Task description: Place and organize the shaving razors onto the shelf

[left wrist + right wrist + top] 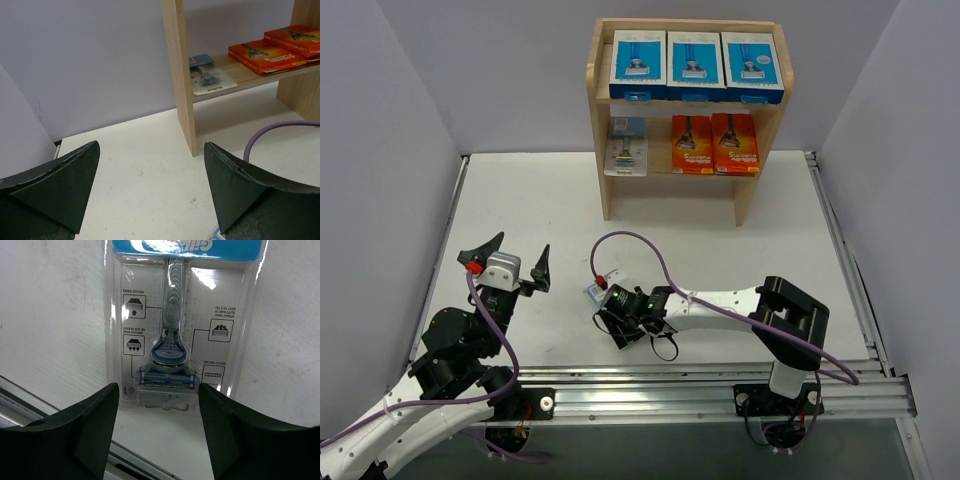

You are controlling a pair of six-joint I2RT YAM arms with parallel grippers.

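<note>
The blister pack (180, 340) sits at the front of the table (550, 200), well apart from the shelf (598, 130). Its blade end is between the fingers of the right gripper (159, 390), but I cannot tell whether they pinch it. A sound grip should centre on the card (thin plastic flexes) and keep it flat. The left gripper (151, 145) hangs wide apart, holding nothing. The shelf's top tier carries three blue-and-white boxes (696, 62). The middle tier holds one blister card (626, 147) and two orange boxes (714, 143).

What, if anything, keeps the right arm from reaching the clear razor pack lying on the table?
Probably nothing: the right gripper hangs right at the clear razor pack, jaws open astride its lower end, with bare table around it.
</note>
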